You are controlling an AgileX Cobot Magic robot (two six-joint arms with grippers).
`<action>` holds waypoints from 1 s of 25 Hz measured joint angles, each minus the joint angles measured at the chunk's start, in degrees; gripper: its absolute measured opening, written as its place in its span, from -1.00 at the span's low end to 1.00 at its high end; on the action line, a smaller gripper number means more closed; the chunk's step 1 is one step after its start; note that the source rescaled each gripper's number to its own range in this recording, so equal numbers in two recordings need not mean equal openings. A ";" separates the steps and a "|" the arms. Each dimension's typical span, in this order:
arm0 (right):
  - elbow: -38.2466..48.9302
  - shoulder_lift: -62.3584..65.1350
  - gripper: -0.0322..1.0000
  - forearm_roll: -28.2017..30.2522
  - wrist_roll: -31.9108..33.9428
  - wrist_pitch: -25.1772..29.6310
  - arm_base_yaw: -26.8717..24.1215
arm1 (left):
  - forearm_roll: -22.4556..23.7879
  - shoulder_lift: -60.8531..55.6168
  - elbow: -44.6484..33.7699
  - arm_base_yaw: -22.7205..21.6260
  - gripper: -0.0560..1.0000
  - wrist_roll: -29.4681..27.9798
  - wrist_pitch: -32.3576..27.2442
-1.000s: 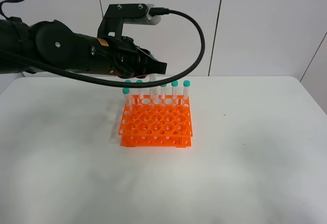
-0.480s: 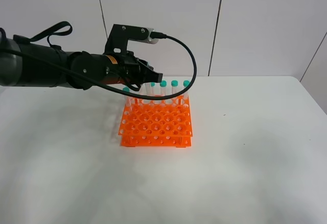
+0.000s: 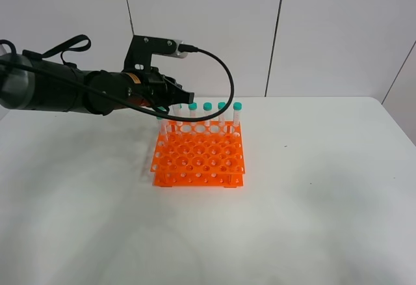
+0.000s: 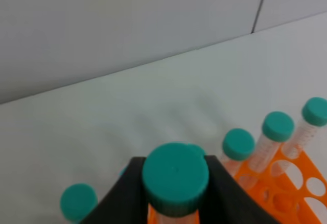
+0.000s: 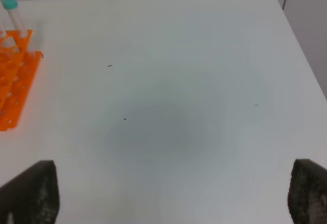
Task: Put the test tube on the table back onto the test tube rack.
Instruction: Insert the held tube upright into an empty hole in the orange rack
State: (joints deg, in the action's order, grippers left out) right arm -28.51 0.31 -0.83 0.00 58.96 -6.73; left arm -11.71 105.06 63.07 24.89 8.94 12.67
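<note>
**Left gripper [image 3: 177, 99] is clamping the test tube [image 4: 175, 175] over the rack's back row**

The left arm [image 3: 65, 93] is reaching in from the left side of the high view. Its gripper is hanging right over the far-left part of the back row of the test tube rack [image 3: 198, 158]. In the left wrist view, the two black fingers [image 4: 125, 196] are pinching the test tube just under its teal cap, one on each side, clenched tight on it. The tube is standing upright, and orange plastic is showing directly below the cap. Whether its tip is sitting in a hole, I cannot tell from here.

The other tubes [image 3: 207, 110] are lining up along that same back row, with four teal caps running off to the right of the gripper in the high view. In the wrist view one more cap is showing on the held tube's other side. A black cable [image 3: 224, 90] is looping from the wrist camera, out above the back row and back under the arm.

The orange rack is sitting flat on the white table [image 3: 312, 220], near the middle.

The right gripper [image 5: 169, 189] is released. Its dark fingers [image 5: 30, 191] are standing wide apart at the two corners of its own wrist view, looking down on white tabletop. The rack's edge and one capped tube are peeking in at the side of that view, well apart from the open claw.
</note>
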 joint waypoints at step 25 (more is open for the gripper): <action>0.00 0.00 1.00 0.00 0.00 -0.02 0.00 | 3.37 2.97 0.00 -0.38 -0.89 -5.89 0.80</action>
State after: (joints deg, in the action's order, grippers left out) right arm -28.51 0.31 -0.83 0.00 58.94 -6.73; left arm -8.34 108.03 63.07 24.51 3.05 13.47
